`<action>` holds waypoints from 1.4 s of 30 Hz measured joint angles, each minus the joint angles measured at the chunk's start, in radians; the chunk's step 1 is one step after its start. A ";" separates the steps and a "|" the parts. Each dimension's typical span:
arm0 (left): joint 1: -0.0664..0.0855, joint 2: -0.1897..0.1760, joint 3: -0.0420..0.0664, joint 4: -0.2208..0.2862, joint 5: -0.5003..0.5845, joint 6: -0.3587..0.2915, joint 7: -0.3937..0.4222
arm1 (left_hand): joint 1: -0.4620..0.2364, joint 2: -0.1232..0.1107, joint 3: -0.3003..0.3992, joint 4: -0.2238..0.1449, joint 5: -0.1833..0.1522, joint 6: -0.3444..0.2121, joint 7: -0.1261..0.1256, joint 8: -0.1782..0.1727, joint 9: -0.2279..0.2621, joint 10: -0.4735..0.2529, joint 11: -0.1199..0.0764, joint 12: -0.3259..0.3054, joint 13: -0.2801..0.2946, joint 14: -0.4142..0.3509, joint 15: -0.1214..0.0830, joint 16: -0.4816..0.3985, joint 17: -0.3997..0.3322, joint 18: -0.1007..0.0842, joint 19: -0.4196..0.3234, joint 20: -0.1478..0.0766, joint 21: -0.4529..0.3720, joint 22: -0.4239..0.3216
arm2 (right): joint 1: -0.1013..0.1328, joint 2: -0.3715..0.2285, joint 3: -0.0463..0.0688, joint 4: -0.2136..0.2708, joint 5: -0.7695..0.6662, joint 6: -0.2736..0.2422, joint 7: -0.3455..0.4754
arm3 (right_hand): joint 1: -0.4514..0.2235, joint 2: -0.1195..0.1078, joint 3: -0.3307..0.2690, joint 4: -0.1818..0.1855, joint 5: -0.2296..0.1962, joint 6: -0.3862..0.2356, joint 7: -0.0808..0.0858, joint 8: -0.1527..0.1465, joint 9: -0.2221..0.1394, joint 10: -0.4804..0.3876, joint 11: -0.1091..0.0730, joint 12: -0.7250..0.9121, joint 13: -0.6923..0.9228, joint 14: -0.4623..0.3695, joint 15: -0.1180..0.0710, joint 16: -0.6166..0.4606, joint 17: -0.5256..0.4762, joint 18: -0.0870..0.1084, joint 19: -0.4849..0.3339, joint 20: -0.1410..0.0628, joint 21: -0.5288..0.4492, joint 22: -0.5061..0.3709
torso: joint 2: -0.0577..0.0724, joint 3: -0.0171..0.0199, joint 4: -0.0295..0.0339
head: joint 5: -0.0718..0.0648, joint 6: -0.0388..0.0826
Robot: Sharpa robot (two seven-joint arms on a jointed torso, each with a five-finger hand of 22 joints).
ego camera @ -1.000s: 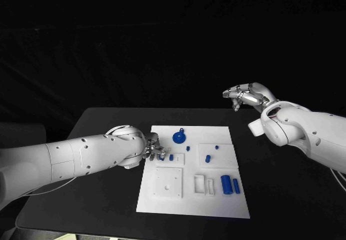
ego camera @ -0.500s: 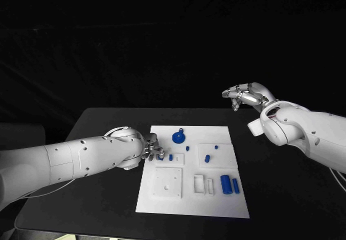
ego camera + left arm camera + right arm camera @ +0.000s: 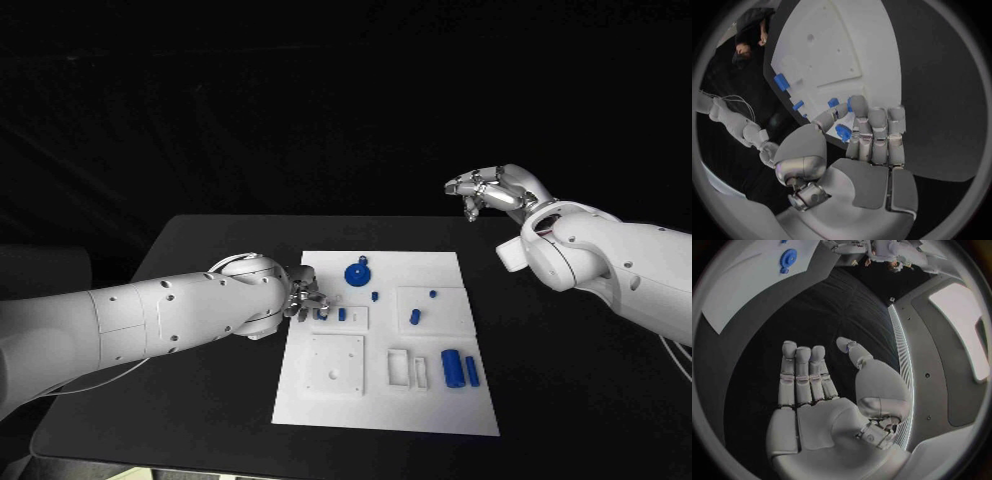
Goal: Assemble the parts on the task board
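The white task board (image 3: 335, 405) lies in the middle of the black table. My left hand (image 3: 300, 298) is low at the board's left edge, and its thumb and a finger pinch a small blue peg (image 3: 844, 132) over a recessed square; another small blue peg (image 3: 342, 314) stands just beside it. A blue round disc with a knob (image 3: 358, 270) sits at the board's far end. Two blue cylinders (image 3: 460, 369) lie near the right edge. My right hand (image 3: 490, 190) is raised beyond the table's far right corner, fingers extended (image 3: 803, 375), holding nothing.
More small blue pieces (image 3: 415, 317) stand in the board's right-hand panel, with a peg (image 3: 376, 296) near the middle. A square recess with a hole (image 3: 335, 366) and narrow slots (image 3: 410, 368) lie in the near half. Bare black table (image 3: 188, 400) surrounds the board.
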 measured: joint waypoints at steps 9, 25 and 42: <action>-0.001 0.000 0.001 0.000 -0.001 0.001 0.000 | 0.000 0.000 0.017 0.001 -0.055 0.000 0.000 0.000 0.001 0.000 0.000 0.008 0.003 0.000 0.000 0.004 0.004 0.000 0.000 0.000 0.004 0.000 | 0.000 0.000 0.000 0.001 -0.001 0.000 0.000 | 0.000 0.000 0.000 0.000 0.000 0.001 0.000 0.000 0.000 0.000 0.000 0.000 0.000 0.000 0.000 0.000 -0.001 0.000 0.000 0.000 0.000 0.001 | 0.000 0.0004 -0.0001 | 0.001 0.001; -0.002 -0.005 0.002 0.006 -0.001 0.008 0.000 | -0.010 0.010 0.039 0.000 -0.102 0.002 0.002 -0.008 0.011 0.000 0.000 0.036 0.021 0.000 0.000 0.027 0.017 0.000 0.000 0.000 0.014 0.000 | 0.000 -0.001 0.000 0.001 -0.002 0.001 -0.001 | 0.000 0.000 0.003 -0.003 0.000 0.003 -0.001 0.000 0.000 0.000 0.000 0.000 -0.002 0.000 0.000 0.004 -0.002 0.000 0.000 0.000 0.000 0.002 | 0.000 0.0005 -0.0006 | 0.001 -0.002; -0.002 -0.008 0.003 0.008 0.011 0.018 -0.001 | -0.025 0.025 0.038 -0.001 -0.080 0.002 0.002 -0.016 0.019 0.000 0.000 0.055 0.033 0.000 0.000 0.043 0.024 0.000 0.000 0.000 0.019 0.000 | 0.000 0.000 0.000 0.000 -0.005 0.001 -0.001 | 0.008 0.000 0.011 -0.005 0.010 0.003 -0.002 0.000 0.000 0.000 0.000 0.004 -0.005 -0.008 0.001 0.004 -0.007 0.000 0.000 0.000 -0.004 0.006 | 0.000 0.0004 -0.0004 | 0.004 -0.004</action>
